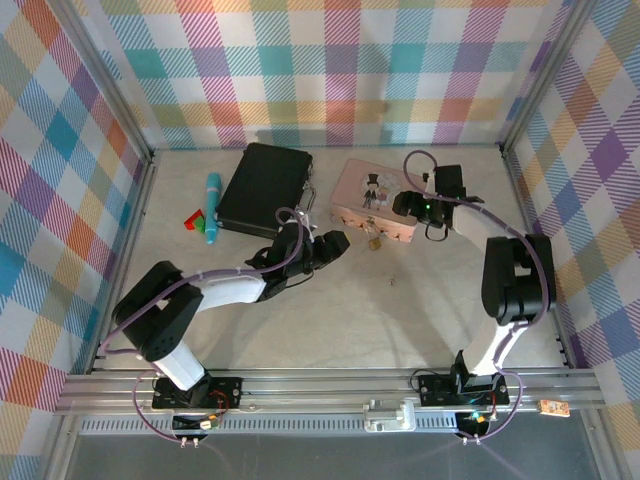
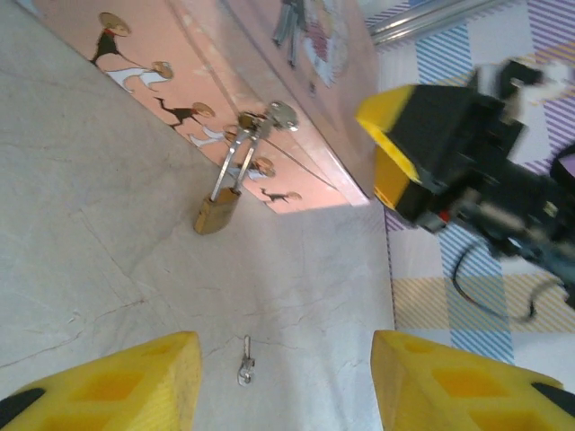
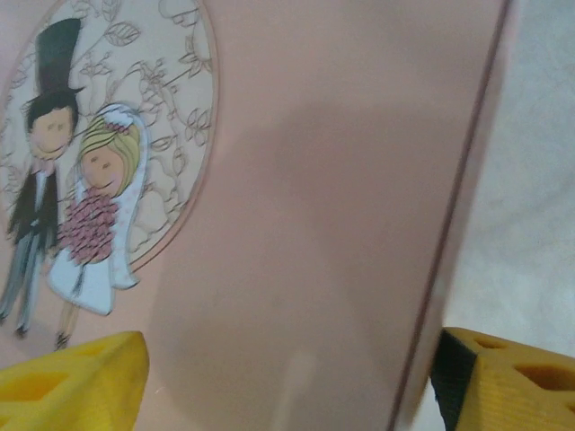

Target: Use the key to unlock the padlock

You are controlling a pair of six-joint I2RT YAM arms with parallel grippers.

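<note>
The left arm lies low across the table (image 1: 300, 330), reaching toward 1 o'clock from its base. The left gripper (image 1: 330, 245) has its yellow fingers spread wide, pinching nothing. The right arm rises from its base, folds at the elbow and reaches toward 10 o'clock. The right gripper (image 1: 402, 207) is over the pink tin (image 3: 341, 180), fingers apart: one above the lid, one past the tin's edge. The padlock (image 2: 217, 212) hangs from the tin's front clasp, its body resting on the table. From above it sits at 3 o'clock from the left gripper, near but apart. A small key (image 2: 245, 365) lies flat just ahead of the left fingers.
</note>
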